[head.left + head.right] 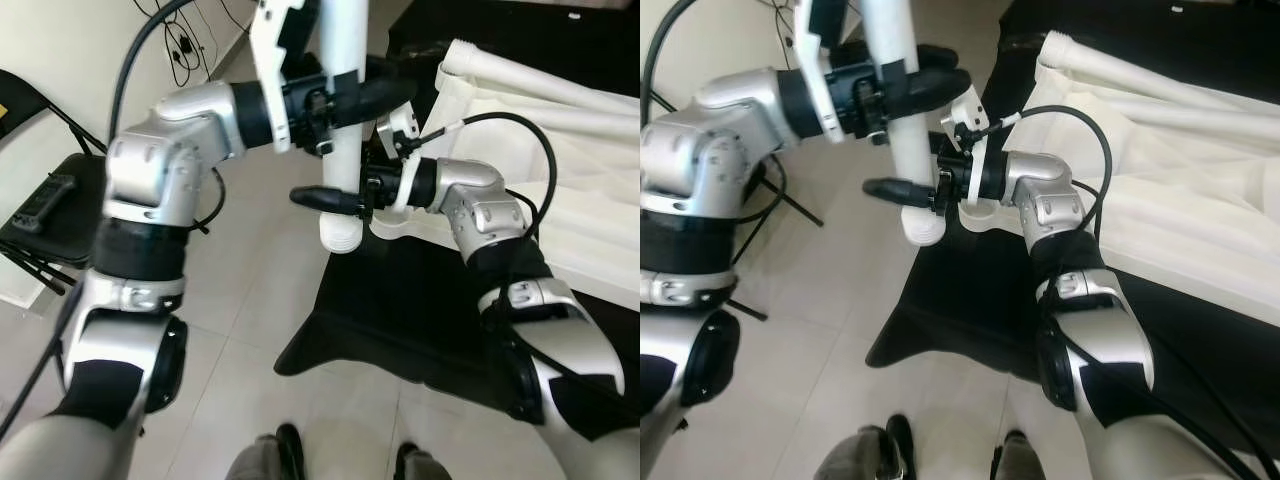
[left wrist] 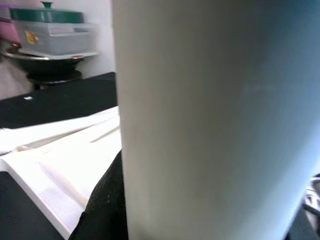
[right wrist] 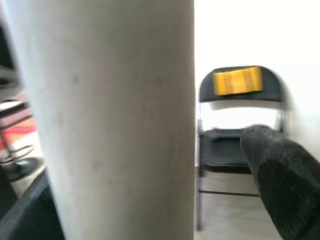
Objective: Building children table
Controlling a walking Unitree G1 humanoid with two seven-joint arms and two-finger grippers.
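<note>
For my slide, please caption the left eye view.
Both grippers, left and right, hold a white table leg upright.

A table leg [image 1: 343,120] stands upright in the middle, above the floor [image 1: 250,300]. The left hand [image 1: 375,90] reaches in from the left and crosses the leg high up; the right hand [image 1: 325,198] reaches in from the right and crosses it lower down. To the right lies a surface [image 1: 400,310] with the table top [image 1: 560,170] on it. A folding chair [image 1: 50,210] stands at the far left, against the wall [image 1: 60,50].
</note>
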